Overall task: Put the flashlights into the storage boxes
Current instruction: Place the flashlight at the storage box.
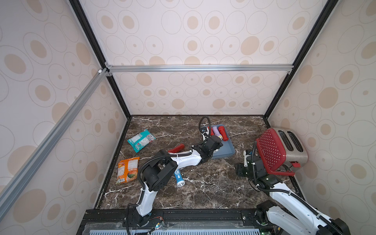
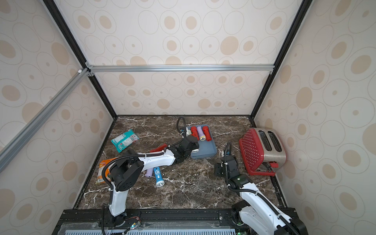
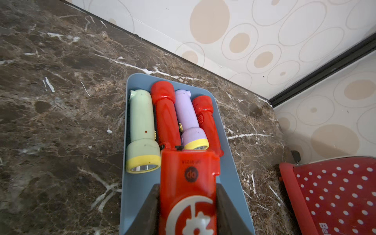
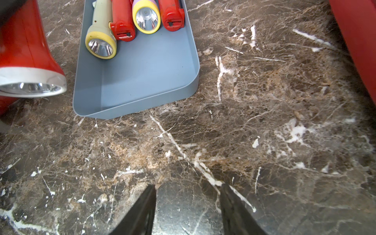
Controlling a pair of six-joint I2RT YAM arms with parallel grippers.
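The left gripper grips a red flashlight by its body, likely light, rigid, slick plastic, over the tray; the right gripper hangs open, empty.

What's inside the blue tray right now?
In the tray, far end, side by side: green flashlight, red flashlight, lilac flashlight, second red flashlight. Near half bare. The left gripper holds a fifth flashlight above it. Floor under the four is hidden.

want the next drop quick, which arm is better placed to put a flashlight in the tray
Left. The left gripper is shut on a red flashlight over the tray's bare end; the right gripper is open and empty.
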